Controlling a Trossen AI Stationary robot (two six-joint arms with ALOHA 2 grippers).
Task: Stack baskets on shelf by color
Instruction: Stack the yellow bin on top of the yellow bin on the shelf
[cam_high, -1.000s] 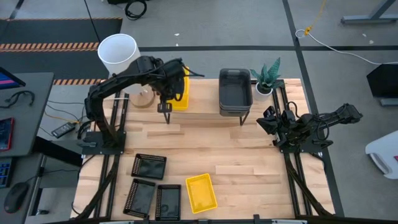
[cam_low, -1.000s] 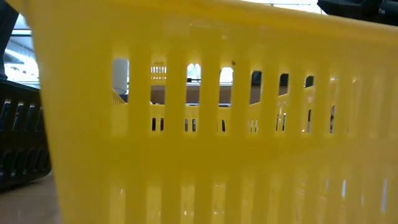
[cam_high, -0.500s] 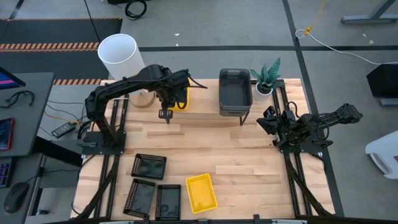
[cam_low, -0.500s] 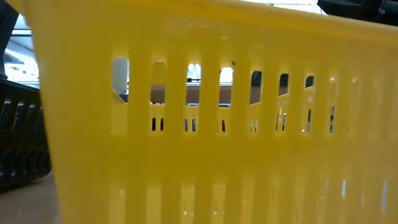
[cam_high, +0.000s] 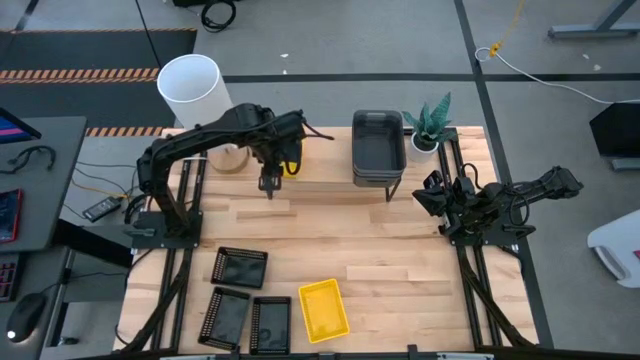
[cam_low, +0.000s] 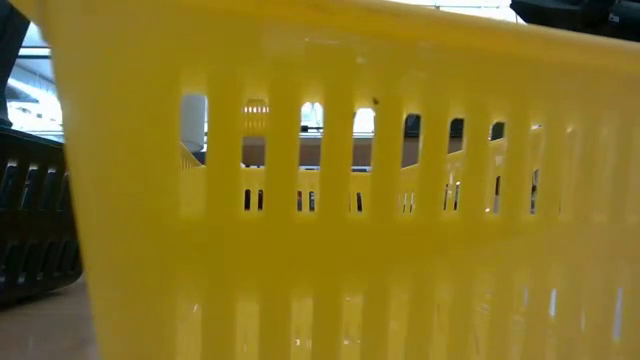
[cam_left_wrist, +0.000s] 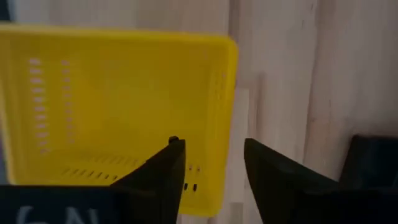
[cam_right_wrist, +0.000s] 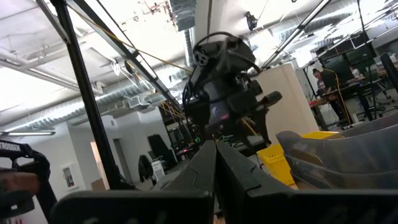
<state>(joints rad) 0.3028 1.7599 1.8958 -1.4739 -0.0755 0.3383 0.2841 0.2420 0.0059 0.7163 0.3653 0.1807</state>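
Note:
On the far left of the shelf (cam_high: 330, 186) lies a yellow basket (cam_left_wrist: 118, 99), mostly hidden under my left arm in the high view (cam_high: 293, 165). My left gripper (cam_left_wrist: 214, 168) is open above its front end, one finger over the basket's inside and one outside its end wall. A stack of grey baskets (cam_high: 378, 147) stands on the shelf's right part. On the table near the front edge lie another yellow basket (cam_high: 323, 308) and three black baskets (cam_high: 240, 267). My right gripper (cam_right_wrist: 216, 163) waits shut at the table's right side (cam_high: 440, 200).
A potted plant (cam_high: 428, 125) stands right of the grey stack. A white bucket (cam_high: 190, 85) is on the floor behind the table's far left. The front yellow basket (cam_low: 350, 200) fills the low view, with a black basket (cam_low: 30, 230) at its left.
My left arm has come down a little over the shelf, and it now covers more of the yellow basket there. The right arm has kept still.

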